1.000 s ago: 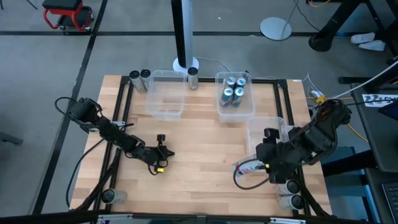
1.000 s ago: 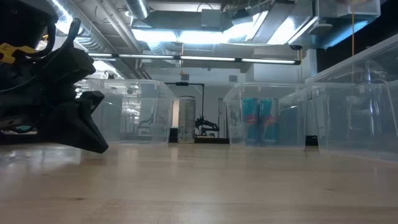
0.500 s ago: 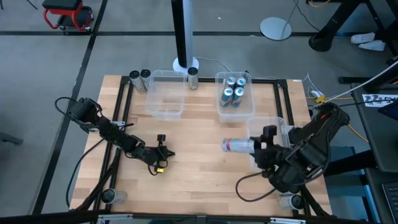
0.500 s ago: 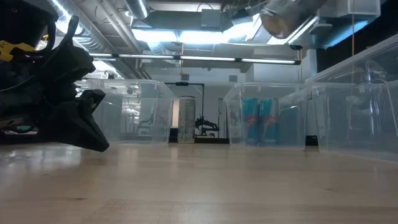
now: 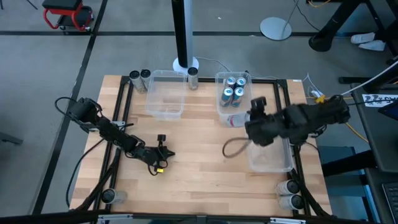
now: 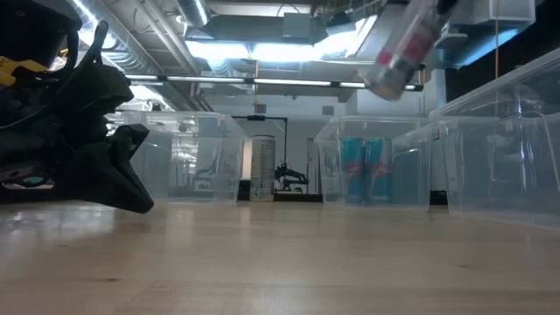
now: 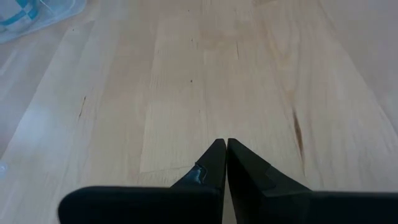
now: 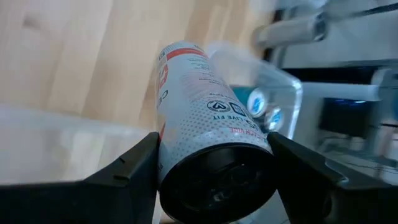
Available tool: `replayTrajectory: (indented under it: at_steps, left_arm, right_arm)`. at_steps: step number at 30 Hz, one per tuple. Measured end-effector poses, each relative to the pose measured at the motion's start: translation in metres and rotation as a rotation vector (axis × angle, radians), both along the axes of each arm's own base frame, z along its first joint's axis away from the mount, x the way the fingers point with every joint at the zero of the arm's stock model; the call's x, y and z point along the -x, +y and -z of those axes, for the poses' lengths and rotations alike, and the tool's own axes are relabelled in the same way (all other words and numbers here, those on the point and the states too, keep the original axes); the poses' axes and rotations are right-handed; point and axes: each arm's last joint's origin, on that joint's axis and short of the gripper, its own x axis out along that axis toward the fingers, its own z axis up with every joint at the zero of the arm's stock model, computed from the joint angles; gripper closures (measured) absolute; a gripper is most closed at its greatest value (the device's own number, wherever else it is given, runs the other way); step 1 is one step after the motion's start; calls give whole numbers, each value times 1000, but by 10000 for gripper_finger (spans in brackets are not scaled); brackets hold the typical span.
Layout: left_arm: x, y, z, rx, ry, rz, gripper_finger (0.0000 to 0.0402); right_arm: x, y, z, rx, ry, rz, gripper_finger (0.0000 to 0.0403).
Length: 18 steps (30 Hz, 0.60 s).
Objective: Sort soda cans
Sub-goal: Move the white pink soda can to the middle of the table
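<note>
High view: right gripper (image 5: 244,121), clamped on a white can (image 5: 235,120), has swung from the table's near right corner up beside the bin (image 5: 249,107) of blue cans (image 5: 232,91). Left gripper (image 5: 163,144) unchanged, fingers together.
Low view: can (image 6: 401,50) now tilted, airborne.

The wooden worktop (image 5: 199,162) carried three clear plastic bins (image 5: 165,93); a red stool, perhaps, (image 5: 67,14) stood on the grey floor.
</note>
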Motion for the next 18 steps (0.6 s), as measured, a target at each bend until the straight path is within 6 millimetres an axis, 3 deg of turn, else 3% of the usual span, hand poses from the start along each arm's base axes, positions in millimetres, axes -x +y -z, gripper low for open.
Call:
replayTrajectory:
  at_steps: [8,14,18]
  left_arm:
    - [0,0,0,-24,4,15,394]
    - [-2,0,-2,-36,-12,28,394]
    - [-3,-1,-4,-13,-43,23,394]
  right_arm:
    - [-6,-48,-13,-129,85,-70,158]
    - [-2,-60,-30,-99,43,-100,158]
    - [-3,-58,-30,-104,42,-109,158]
